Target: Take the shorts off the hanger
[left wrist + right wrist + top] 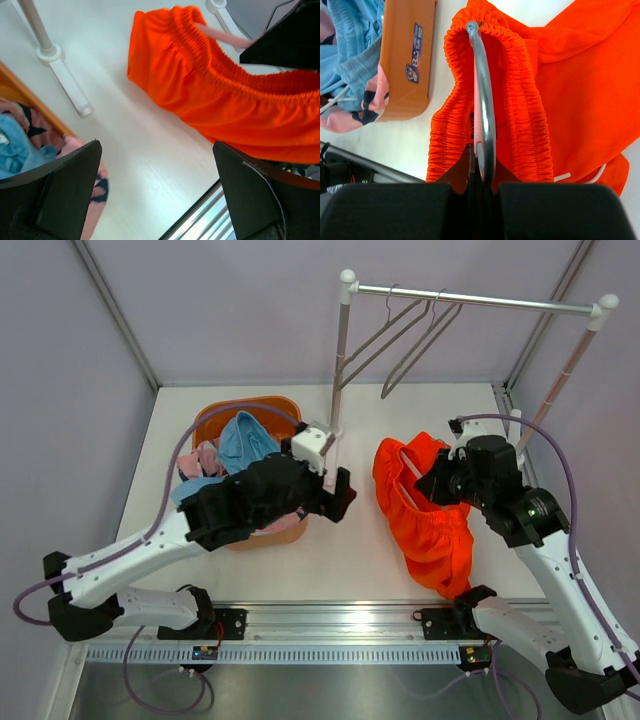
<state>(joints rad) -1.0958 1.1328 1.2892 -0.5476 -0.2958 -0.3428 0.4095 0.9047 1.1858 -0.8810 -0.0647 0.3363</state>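
The bright orange shorts (428, 520) hang in the air over the table right of centre, their waistband still threaded on a hanger (410, 466). My right gripper (432, 485) is shut on that hanger; the right wrist view shows its metal hook (483, 95) clamped at the gripper (482, 155), with the orange shorts (570, 90) around it. My left gripper (343, 498) hovers open and empty between basket and shorts. In the left wrist view that gripper (157, 190) frames bare table, the orange shorts (225, 95) beyond it. Light blue shorts (245, 440) and pink patterned shorts (205, 460) lie in the basket.
An orange basket (262, 406) stands left of centre, partly under my left arm. A white clothes rack (470, 302) spans the back with empty hangers (400, 335); its foot (65, 82) rests between basket and shorts. Grey walls enclose the table.
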